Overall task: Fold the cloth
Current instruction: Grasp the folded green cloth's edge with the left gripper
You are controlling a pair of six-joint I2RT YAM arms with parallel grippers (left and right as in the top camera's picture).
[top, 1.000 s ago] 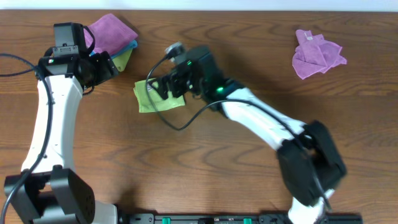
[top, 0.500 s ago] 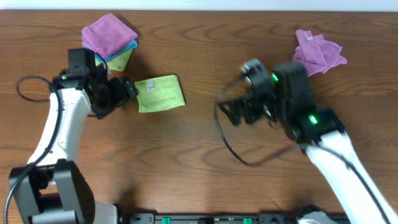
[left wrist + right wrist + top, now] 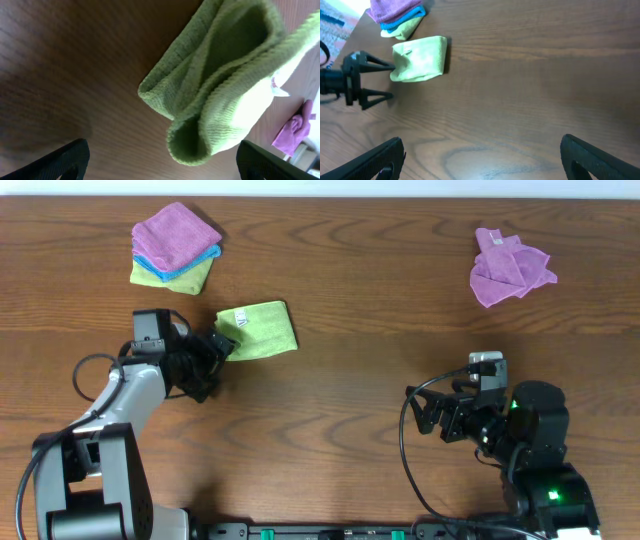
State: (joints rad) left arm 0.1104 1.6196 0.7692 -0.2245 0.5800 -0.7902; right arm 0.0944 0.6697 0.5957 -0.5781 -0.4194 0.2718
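Overhead, the cloth [image 3: 258, 330] lies flat on the table [image 3: 350, 310], folded into a small rectangle. It sits in the left half, nearer the far edge than the near one. Its white-and-red tag [image 3: 243, 321] shows on top near the left end.

The left gripper [image 3: 218, 358] is low at the cloth's near-left corner with its jaws spread wide, gripping nothing. One fingertip reaches the cloth's left edge, but contact cannot be told. In the left wrist view the folded layers of the cloth [image 3: 225, 85] stand open toward the camera. The two dark fingers [image 3: 65, 160] sit at the bottom corners, and the cloth is ahead of them, not between them.

The right gripper [image 3: 425, 412] hangs over the near right part of the table, well apart from the cloth. Its jaws are fully apart with only bare wood between them. Its wrist view looks across the table to the cloth [image 3: 419, 64] and the left gripper [image 3: 387, 80].

A stack [image 3: 175, 245] of folded cloths, purple on blue on green, lies near the far left corner. A crumpled purple cloth [image 3: 510, 265] lies near the far right corner.
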